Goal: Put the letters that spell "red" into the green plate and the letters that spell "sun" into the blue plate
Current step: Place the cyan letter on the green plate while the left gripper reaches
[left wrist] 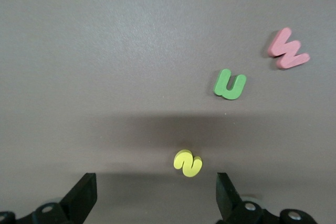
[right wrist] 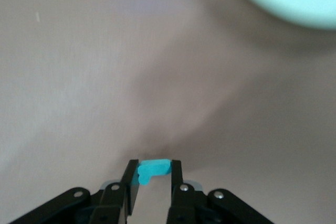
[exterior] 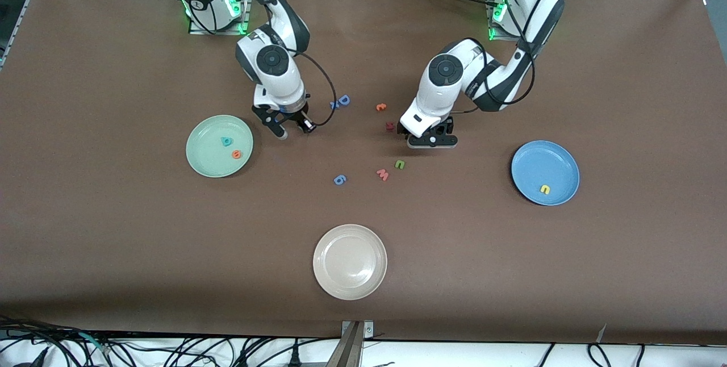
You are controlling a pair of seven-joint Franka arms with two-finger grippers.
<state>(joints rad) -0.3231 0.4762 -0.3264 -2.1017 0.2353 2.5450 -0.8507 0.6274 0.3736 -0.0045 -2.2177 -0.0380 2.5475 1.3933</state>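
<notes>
- Brown surface [exterior: 113,242] carries three plates
- Green plate [exterior: 199,159] holds a teal d [exterior: 226,141] and an orange e [exterior: 236,154]
- Blue plate [exterior: 559,162] holds a yellow u [exterior: 545,189]
- Right tool [right wrist: 154,178], beside the green plate, is clamped on a teal r [right wrist: 152,169]
- Left tool [left wrist: 155,192] spreads wide above a yellow s [left wrist: 188,163]; a green n [left wrist: 230,84] lies near

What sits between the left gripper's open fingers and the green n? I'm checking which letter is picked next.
The yellow s, seen in the left wrist view, between the left gripper and green n.
</notes>
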